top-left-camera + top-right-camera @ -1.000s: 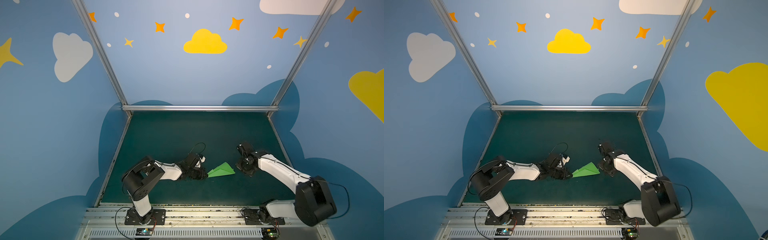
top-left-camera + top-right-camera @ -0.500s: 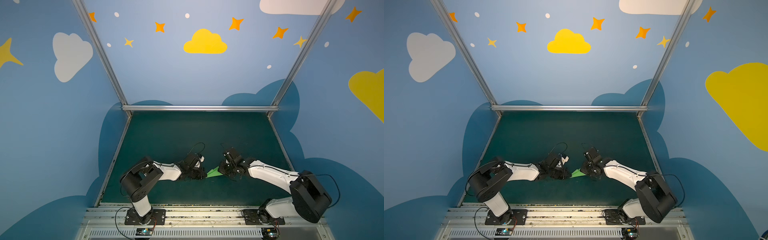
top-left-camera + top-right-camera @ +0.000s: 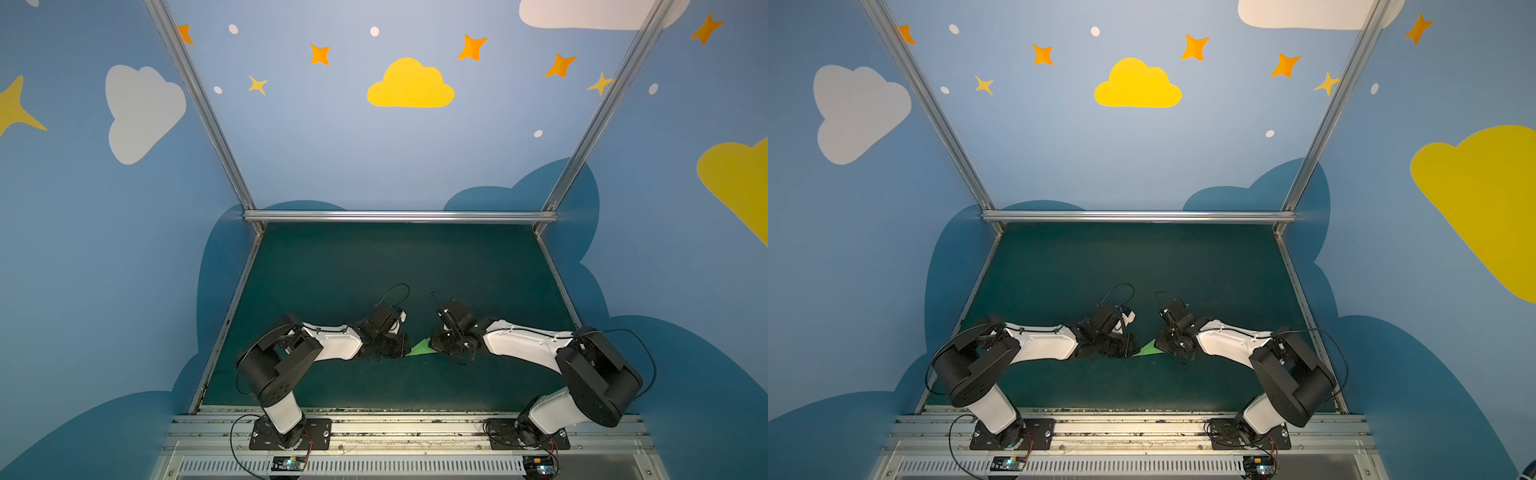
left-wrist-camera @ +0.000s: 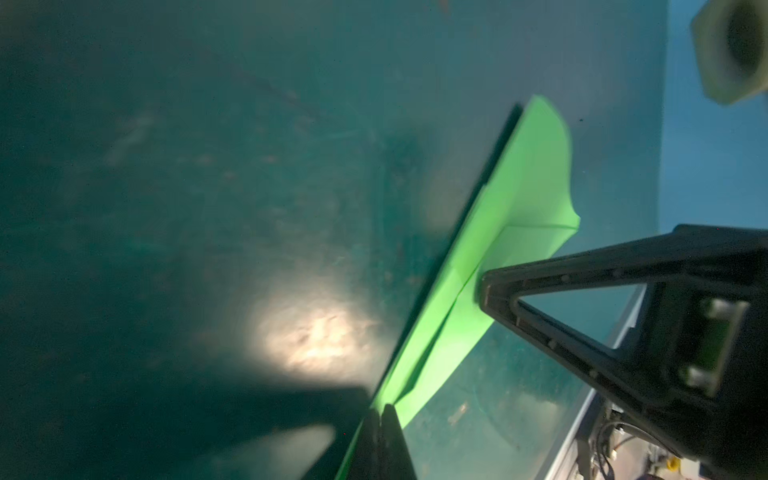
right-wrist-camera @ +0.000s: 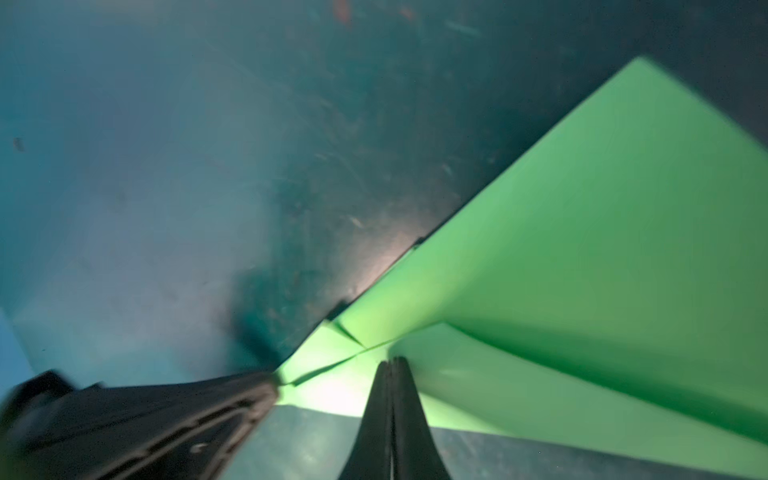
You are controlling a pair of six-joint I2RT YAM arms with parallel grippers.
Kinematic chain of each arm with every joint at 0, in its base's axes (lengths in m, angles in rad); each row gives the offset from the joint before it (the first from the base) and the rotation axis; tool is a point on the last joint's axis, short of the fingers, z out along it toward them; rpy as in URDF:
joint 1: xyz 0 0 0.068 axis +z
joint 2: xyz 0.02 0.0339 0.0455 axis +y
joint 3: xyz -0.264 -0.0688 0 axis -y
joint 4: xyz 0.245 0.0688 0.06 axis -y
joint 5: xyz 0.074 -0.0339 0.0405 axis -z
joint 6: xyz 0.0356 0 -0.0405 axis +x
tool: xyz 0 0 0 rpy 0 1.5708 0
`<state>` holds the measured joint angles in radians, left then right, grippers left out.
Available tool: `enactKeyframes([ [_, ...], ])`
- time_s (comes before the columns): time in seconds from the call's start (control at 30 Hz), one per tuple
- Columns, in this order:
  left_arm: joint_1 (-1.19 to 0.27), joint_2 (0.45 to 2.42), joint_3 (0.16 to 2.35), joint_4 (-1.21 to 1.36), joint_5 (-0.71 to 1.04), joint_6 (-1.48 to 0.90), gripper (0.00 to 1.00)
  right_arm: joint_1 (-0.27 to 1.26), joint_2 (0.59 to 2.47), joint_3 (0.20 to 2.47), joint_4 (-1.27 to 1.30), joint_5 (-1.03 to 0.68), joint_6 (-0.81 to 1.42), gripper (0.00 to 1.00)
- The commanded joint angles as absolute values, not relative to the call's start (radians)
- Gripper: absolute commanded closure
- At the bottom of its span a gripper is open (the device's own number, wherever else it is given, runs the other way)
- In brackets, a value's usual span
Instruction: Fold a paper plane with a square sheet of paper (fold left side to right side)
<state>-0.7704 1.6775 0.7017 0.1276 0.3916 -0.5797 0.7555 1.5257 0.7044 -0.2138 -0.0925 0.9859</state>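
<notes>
1. Dark teal mat [image 3: 374, 266] under blue walls painted with clouds, both arms reaching in low to the middle.
2. Bright green paper plane [image 3: 422, 349] lies on the mat between the two grippers, nose toward the left arm.
3. Over to the left gripper [image 4: 382, 409]: jaws pressed together, tips down on the pointed nose.
4. And the right gripper [image 5: 392, 368] is closed too, tips touching the paper beside the centre crease, one wing curling up.

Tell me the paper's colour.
The paper is plain bright green, clearest in the right wrist view.
</notes>
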Motion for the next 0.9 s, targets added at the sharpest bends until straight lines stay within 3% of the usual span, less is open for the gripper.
enactKeyframes([
  [0.0, -0.755, 1.638, 0.704, -0.062, 0.321, -0.553, 0.96, 0.759, 1.551, 0.68, -0.216, -0.089, 0.988, 1.0],
  [0.47, -0.798, 1.519, 0.75, -0.079, 0.329, -0.566, 0.97, 0.759, 1.575, 0.649, -0.222, -0.083, 0.989, 1.0],
  [0.87, -0.853, 1.673, 0.861, -0.086, 0.378, -0.535, 0.96, 0.761, 1.585, 0.65, -0.235, -0.08, 0.993, 1.0],
])
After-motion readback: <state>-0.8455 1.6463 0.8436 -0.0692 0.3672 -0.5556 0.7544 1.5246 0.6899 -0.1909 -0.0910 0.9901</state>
